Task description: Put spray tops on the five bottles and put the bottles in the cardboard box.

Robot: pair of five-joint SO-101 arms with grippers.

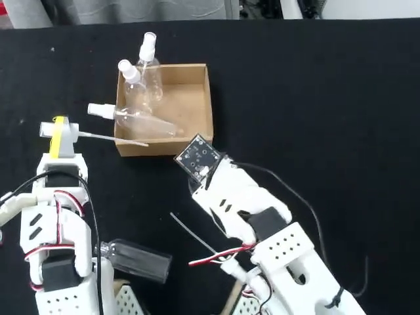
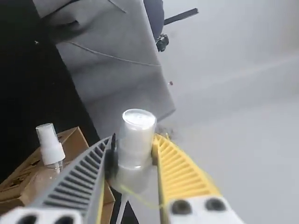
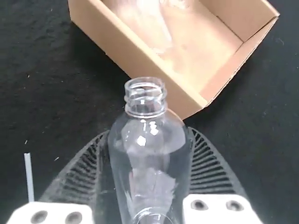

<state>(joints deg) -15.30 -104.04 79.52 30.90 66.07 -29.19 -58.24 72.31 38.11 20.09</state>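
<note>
My left gripper [image 1: 60,131] [image 2: 134,142] is shut on a white spray top [image 2: 138,123] [image 1: 46,129], just left of the cardboard box [image 1: 197,108]. The top's thin dip tube [image 1: 108,138] points at the box's near left corner. My right gripper [image 3: 148,135] is shut on a clear bottle [image 3: 147,140] with an open neck, aimed at the box's near wall [image 3: 140,60]. Three bottles with spray tops sit in the box's left part: two upright [image 1: 149,59] [image 1: 131,79], one lying [image 1: 141,121]. One of these tops [image 2: 49,144] shows in the left wrist view.
A second uncapped clear bottle [image 1: 138,259] lies on the black table between the two arm bases. Another spray top with a thin dip tube [image 1: 191,233] [image 3: 29,177] lies beside the right arm. The right arm's wrist camera board [image 1: 199,157] sits just off the box's near right corner.
</note>
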